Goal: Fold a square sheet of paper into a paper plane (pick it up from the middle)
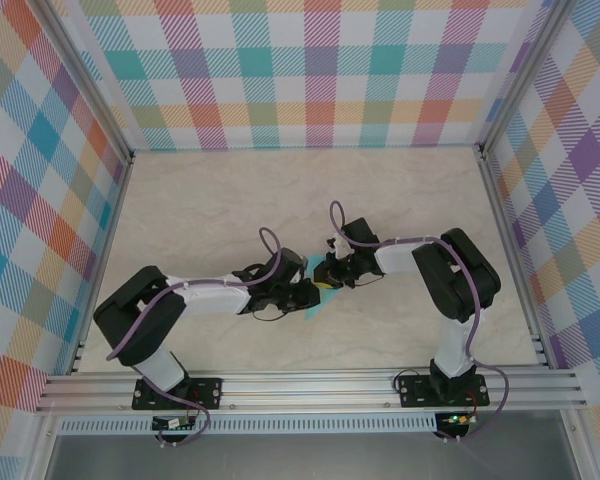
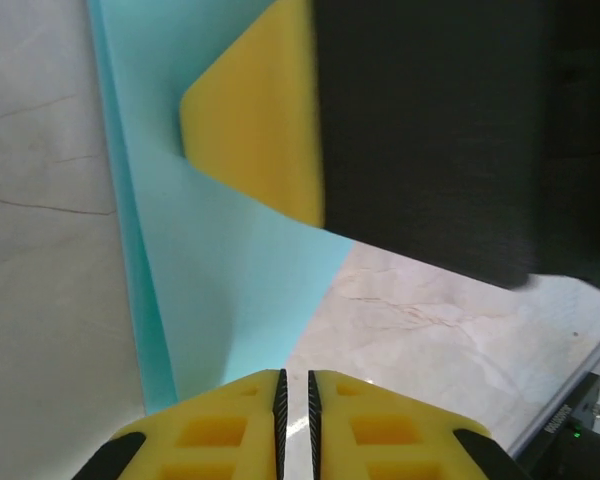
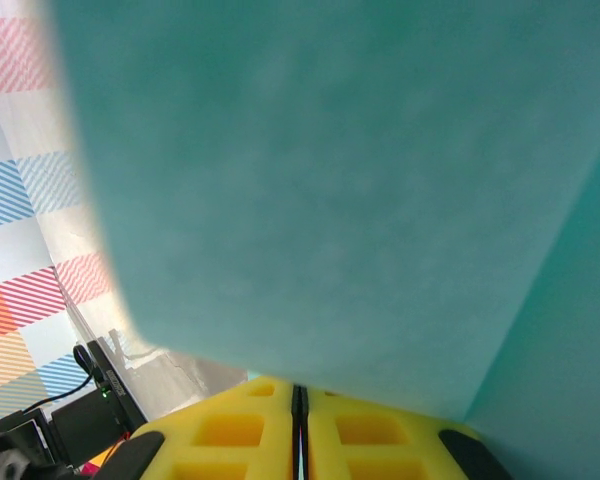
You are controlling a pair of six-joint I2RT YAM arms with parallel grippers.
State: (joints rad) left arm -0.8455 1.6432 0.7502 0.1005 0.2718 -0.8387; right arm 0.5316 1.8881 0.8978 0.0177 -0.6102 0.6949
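**Paper could be dragged, bent wrong or torn**

The square sheet of paper [image 2: 230, 260] is found over the middle of the table [image 1: 230, 200], right between the two arms, and it seems to be partly lifted up, not laid flat. The right gripper [image 3: 299, 392] is closed tight. The paper seems to be pressed down under it, because the sheet is seen right at its tips. One of its yellow fingers [image 2: 255, 110] is pressed flat on the paper. The left gripper [image 2: 295, 395] is parted only a tiny crack. The bottom of the sheet is seen right at its tips, but nothing is seen inside the crack.

So the paper may be held down at one small spot. If the arm is moved fast, the thin sheet could be dragged along. If it is grabbed crookedly by the left gripper, a wrong fold could be pressed in. If it is pulled both ways, it could be torn. The grippers are very close together, so they could also be bumped.
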